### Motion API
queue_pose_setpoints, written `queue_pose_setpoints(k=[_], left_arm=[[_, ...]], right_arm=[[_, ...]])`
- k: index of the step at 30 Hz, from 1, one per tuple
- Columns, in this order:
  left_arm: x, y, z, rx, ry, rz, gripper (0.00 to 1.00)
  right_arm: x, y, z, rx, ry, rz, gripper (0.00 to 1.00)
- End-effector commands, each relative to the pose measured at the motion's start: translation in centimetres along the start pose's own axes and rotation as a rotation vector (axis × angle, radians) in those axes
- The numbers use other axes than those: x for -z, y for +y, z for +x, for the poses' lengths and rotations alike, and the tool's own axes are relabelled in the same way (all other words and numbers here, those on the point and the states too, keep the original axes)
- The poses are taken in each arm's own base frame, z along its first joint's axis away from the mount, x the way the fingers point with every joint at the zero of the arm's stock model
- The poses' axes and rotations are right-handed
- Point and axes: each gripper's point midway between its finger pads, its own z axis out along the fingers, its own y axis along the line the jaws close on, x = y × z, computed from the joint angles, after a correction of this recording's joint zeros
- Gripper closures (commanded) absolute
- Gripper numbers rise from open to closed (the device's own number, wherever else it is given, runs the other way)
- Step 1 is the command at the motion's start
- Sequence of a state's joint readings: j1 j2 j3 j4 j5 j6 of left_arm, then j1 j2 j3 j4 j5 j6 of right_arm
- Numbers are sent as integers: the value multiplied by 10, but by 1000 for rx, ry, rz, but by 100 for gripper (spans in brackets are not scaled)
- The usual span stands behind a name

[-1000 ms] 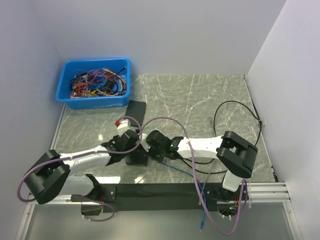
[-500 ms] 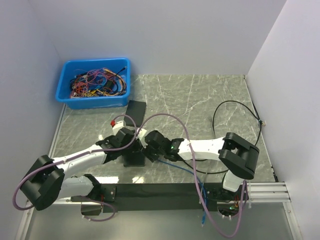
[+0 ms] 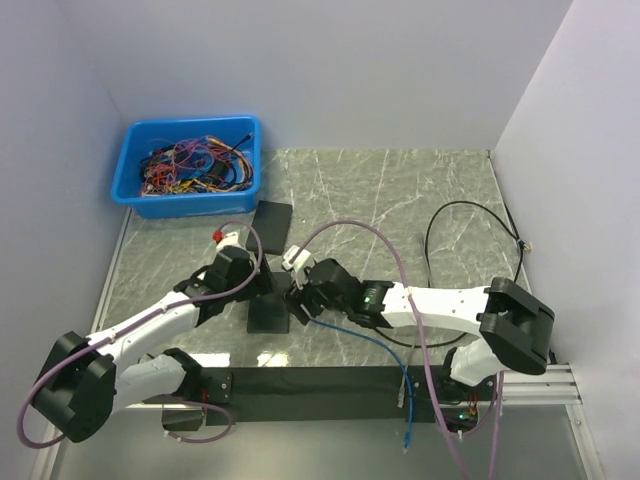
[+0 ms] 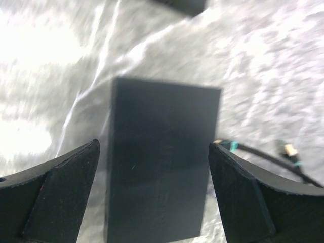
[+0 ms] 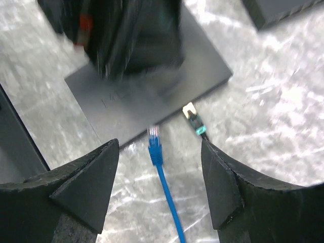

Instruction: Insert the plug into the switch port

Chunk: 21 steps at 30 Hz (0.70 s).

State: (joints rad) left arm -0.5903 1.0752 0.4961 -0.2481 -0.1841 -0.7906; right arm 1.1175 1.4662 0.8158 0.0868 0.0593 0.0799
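The switch [image 4: 159,167] is a flat black box on the marble table [image 3: 400,200]. My left gripper [image 4: 154,147] hovers open above it, one finger on each side, touching nothing. In the right wrist view the switch [image 5: 152,96] lies ahead. The blue cable's clear plug [image 5: 154,134] lies on the table with its tip at the switch's near edge. I cannot tell whether it sits in a port. My right gripper [image 5: 159,147] is open around the blue cable [image 5: 169,202], fingers well apart from it. From above, both grippers [image 3: 252,285] [image 3: 300,298] flank the switch [image 3: 268,315].
A black cable's plug with a teal boot [image 5: 196,120] lies just right of the blue plug. A second black box [image 3: 272,215] lies farther back. A blue bin [image 3: 135,190] of tangled wires stands at the back left. A black cable [image 3: 432,225] loops at right.
My right gripper has opened and let go of the blue plug, which now lies at the switch's edge. The left gripper has risen a little, still open above the switch.
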Motion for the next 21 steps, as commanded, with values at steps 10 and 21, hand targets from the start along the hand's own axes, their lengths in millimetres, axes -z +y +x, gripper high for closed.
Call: queue_pose_setpoints(k=[10,21], left_arm=[[0,-46,-35,-18,-90,317,9],[0,-38,-26,-8,-79,312,10]], right_arm=[[-12,8,41,-42,102,-29,38],[-31,12,49,-31,143,-37,46]])
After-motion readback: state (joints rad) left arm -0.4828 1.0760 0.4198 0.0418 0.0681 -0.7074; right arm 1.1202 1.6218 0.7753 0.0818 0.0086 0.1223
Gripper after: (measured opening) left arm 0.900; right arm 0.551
